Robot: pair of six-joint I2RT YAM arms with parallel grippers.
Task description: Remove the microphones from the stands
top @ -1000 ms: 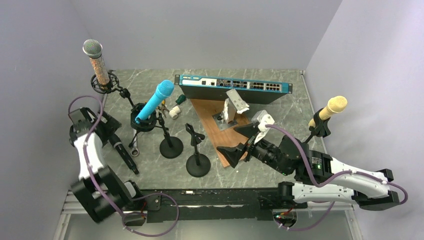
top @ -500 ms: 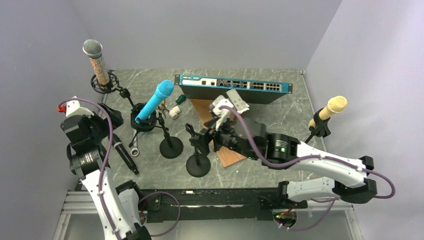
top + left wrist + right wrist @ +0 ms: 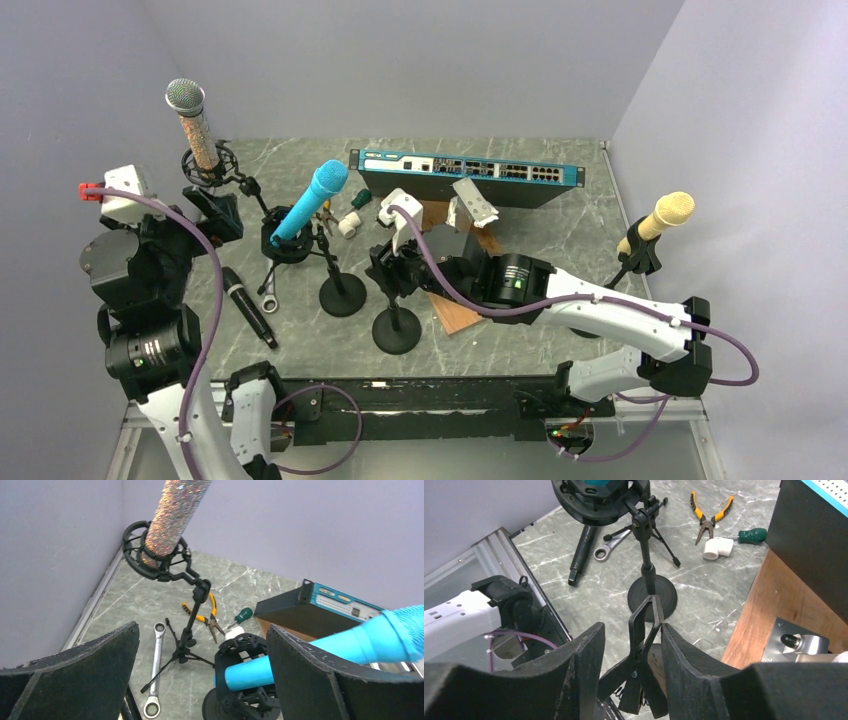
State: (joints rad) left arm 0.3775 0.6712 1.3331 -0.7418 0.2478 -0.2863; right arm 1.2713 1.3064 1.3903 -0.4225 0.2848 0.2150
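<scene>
A blue microphone [image 3: 310,203] leans in a black shock mount on a stand [image 3: 285,243]. My left gripper [image 3: 215,215] hovers to its left, open wide. In the left wrist view the blue microphone's tail [image 3: 310,660] and the mount [image 3: 245,680] lie beyond the gap of the left gripper [image 3: 202,630], untouched. My right gripper [image 3: 390,270] is at an empty clip stand [image 3: 396,330]. Its right gripper jaws [image 3: 631,630] are half closed around the black clip [image 3: 644,625]. The right finger touches the clip, and a gap remains on the left.
A glitter microphone [image 3: 195,130] stands back left and a yellow one [image 3: 660,220] at the right. A black microphone [image 3: 247,305], wrench [image 3: 155,670], pliers [image 3: 709,517] and screwdriver [image 3: 242,616] lie on the table. The network switch [image 3: 470,178] and wooden board [image 3: 430,240] are behind.
My right arm swung left from the wooden board to the empty clip stand, its jaws narrowing around the clip. My left arm rose and turned toward the blue microphone, still open.
</scene>
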